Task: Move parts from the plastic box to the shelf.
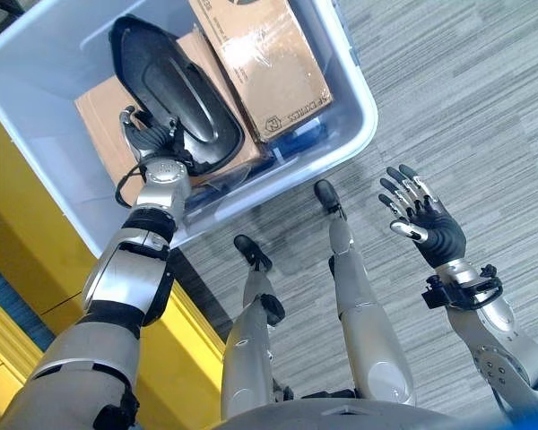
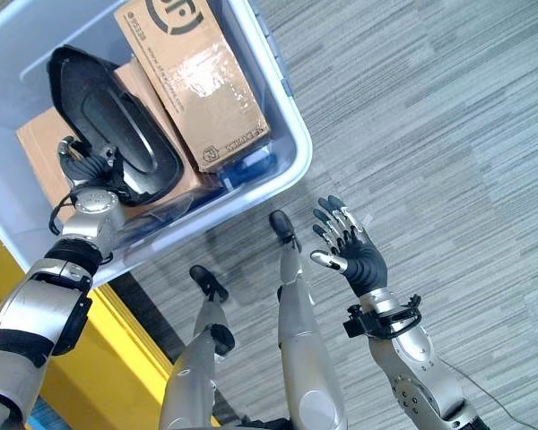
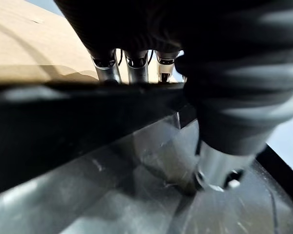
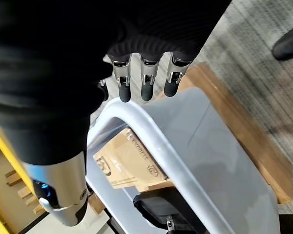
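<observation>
Floor: you see grey striped carpet (image 1: 466,98) across the right and lower part of both eye views; nothing lies on it near the right hand.
Yellow frame: a yellow painted edge (image 1: 18,242) runs diagonally down the left side of the left eye view, just beside the box's lower rim.
Plastic box: the translucent blue-grey plastic box (image 1: 363,116) fills the upper left of both eye views; in the right wrist view you see a wooden board (image 4: 244,126) under it.
Parts: a long black moulded part (image 1: 175,85) lies diagonally on top of a flat cardboard carton (image 1: 103,112) inside the box. A second cardboard carton (image 1: 260,49) leans beside it toward the upper middle of the frame.
Left hand: your left hand (image 1: 151,136) is inside the box at the near end of the black part, touching its edge. In the left wrist view the fingers (image 3: 134,68) reach over the dark rim, with the thumb below it, but you cannot tell whether they have closed on it.
Right hand: your right hand (image 1: 430,219) hovers over the carpet at the right of the frame, well apart from the box, fingers spread and relaxed, holding nothing.
</observation>
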